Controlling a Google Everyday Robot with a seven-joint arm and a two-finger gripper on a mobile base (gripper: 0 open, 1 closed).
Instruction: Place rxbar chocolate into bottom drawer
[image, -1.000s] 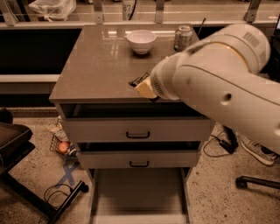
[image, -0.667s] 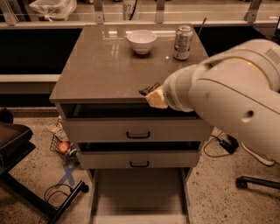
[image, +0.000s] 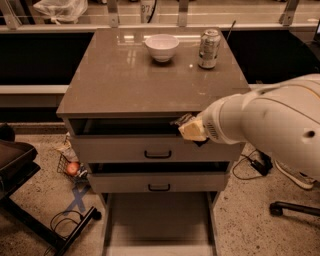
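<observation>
Nearest, below the cabinet's front, the bottom drawer stands pulled fully out, a wide flat grey tray with thin side walls and nothing visible lying in it. Above it the middle drawer and top drawer each show a dark gap along their upper edge, so both look slightly open. Level with that top gap, just under the tabletop's front edge and toward its front right corner, hangs the gripper on the end of the thick white arm. Its jaws appear pinched on the snack bar, which shows only as a dark sliver jutting left from the tip. The rest is hidden by the pale pads, so the wrapper's markings cannot be read. By my judgement the bar is light and flat, fairly stiff along its length but yielding if squeezed. Its slick wrapper could slide in a loose hold. A hold across the narrow width near the middle suits it best, and it should survive a short drop into the tray unharmed. Farther back, near the tabletop's far edge, a white bowl sits about midway. A silver can stands upright just to its right, apart from it and toward the far right corner.
</observation>
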